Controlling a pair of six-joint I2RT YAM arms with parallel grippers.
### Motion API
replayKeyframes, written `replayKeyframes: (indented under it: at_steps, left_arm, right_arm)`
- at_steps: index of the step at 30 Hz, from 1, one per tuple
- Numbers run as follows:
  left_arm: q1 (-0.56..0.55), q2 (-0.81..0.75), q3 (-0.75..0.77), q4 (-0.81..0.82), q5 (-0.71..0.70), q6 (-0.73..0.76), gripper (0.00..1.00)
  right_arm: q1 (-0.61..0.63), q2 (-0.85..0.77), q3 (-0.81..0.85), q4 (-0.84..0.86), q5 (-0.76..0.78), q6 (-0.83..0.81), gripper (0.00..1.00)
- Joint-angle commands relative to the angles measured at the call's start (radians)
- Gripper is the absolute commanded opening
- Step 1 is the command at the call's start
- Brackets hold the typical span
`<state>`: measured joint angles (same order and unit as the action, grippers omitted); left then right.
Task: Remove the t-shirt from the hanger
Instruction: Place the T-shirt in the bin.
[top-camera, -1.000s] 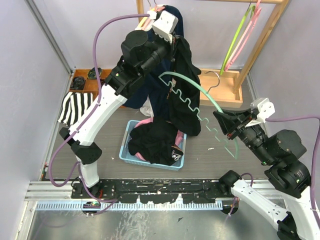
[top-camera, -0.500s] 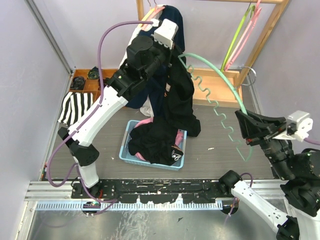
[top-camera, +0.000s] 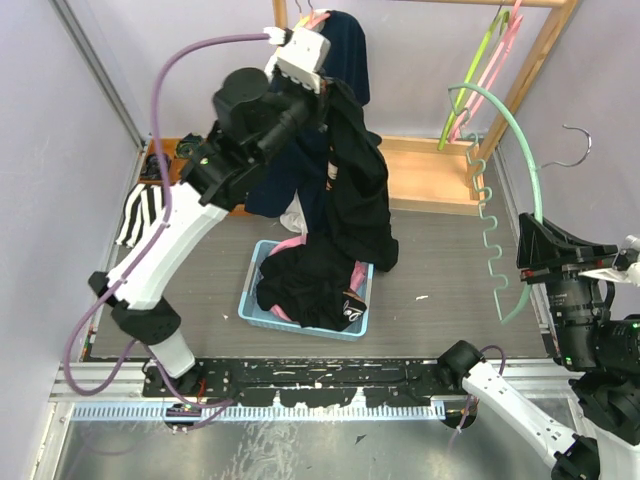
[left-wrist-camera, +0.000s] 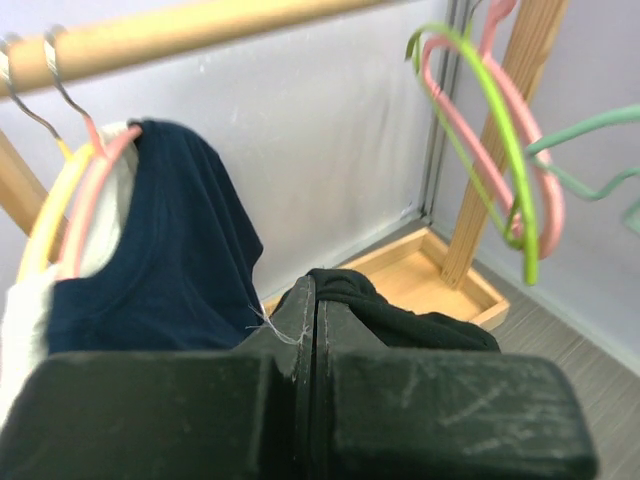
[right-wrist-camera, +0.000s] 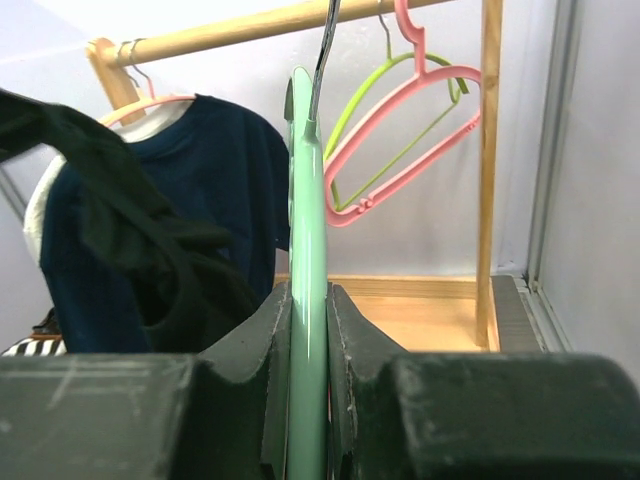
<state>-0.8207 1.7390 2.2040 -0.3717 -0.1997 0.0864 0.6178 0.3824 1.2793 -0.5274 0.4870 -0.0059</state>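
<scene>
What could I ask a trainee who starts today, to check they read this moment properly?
1. True or false: the black t-shirt hangs on the green hanger.
2. What do the right arm's jaws grip? A) pink hanger B) green hanger C) striped cloth
3. Fill in: the black t-shirt is pinched in the ___ arm's jaws.
Key: 1 false, the green hanger is bare; 2 B; 3 left arm's jaws.
</scene>
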Motion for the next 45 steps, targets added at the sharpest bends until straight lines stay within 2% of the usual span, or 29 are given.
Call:
replayKeyframes:
  at_steps: [1, 15, 30, 35, 45]
  left_arm:
    - [-0.016, -0.153, 0.055, 0.073, 0.038, -0.017, 0.00]
    - [-0.051, -0.403, 0.004, 0.011, 0.013, -0.028, 0.00]
    - [-0.051, -0.454, 0.049, -0.046, 0.239, -0.256, 0.00]
    - [-0.051, -0.461, -0.081, -0.038, 0.263, -0.326, 0.00]
    - [-0.064, -0.586, -0.464, 0.032, 0.182, -0.385, 0.00]
  right_arm:
    - [0.000, 0.036, -0.018, 0.093, 0.068, 0.002, 0.01]
    - [0.000, 0.120, -0.064, 0.147, 0.020, 0.024, 0.01]
    - [0.000, 0.150, -0.107, 0.194, -0.023, 0.048, 0.01]
    - [0.000, 0.146, -0.131, 0.204, -0.030, 0.057, 0.01]
    - [0.000, 0.148, -0.170, 0.225, -0.030, 0.062, 0.01]
